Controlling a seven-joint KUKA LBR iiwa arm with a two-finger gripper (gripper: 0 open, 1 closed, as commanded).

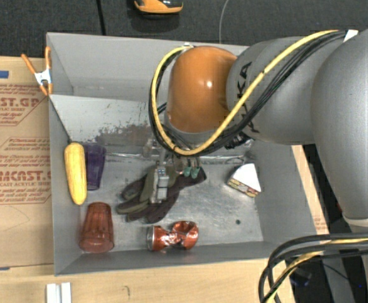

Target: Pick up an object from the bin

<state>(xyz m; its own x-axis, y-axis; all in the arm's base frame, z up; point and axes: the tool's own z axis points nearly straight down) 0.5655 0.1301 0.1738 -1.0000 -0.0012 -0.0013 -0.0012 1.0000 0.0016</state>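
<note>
Your pincer (161,185) stood down on the dark glove (136,204) at the middle of the bin (108,68) — clenched or released, I could not tell. A crushed red can (172,237) lay near the glove, toward the bin's front wall.

A dark brown, limp fabric glove (139,204) lies crumpled on the floor of the bin (225,213), near the middle, fingers pointing left.
</note>
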